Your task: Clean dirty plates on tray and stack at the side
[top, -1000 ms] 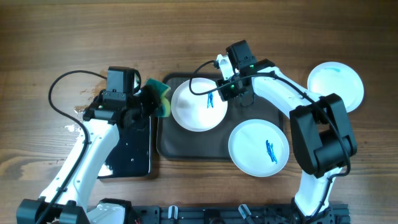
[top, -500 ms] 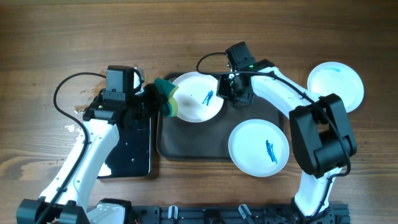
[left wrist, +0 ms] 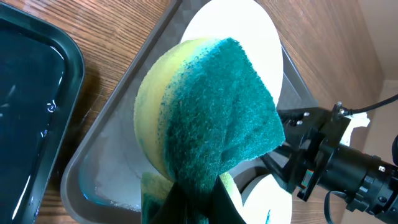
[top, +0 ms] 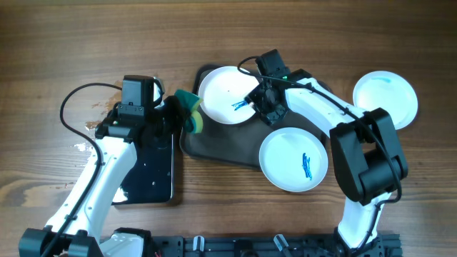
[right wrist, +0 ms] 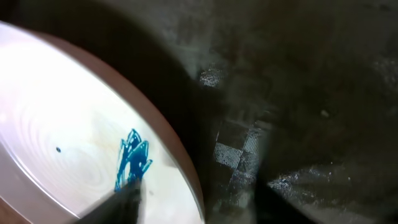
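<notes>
1. Brown wooden table, seen from above, carries everything.
2. On it the far plate lies over the back left corner of the tray and overlaps its rim. Its blue scribble sits toward its right edge.
3. At that right edge is the right gripper, with one dark finger over the plate in the wrist view. I cannot tell whether it is pinching the rim.
4. Opposite, the left gripper is clamped on a folded green-and-yellow sponge, just beside the plate's left rim.
5. By my judgement the left arm is nearer for wiping, but the ink lies across the plate from the sponge, so the wipe must run rightward over the face.
6. Further out, the front plate lies on the tray's front right corner with its scribble unwiped. The off-tray plate rests on the table to the right. A glossy black tray lies under the left arm.
</notes>
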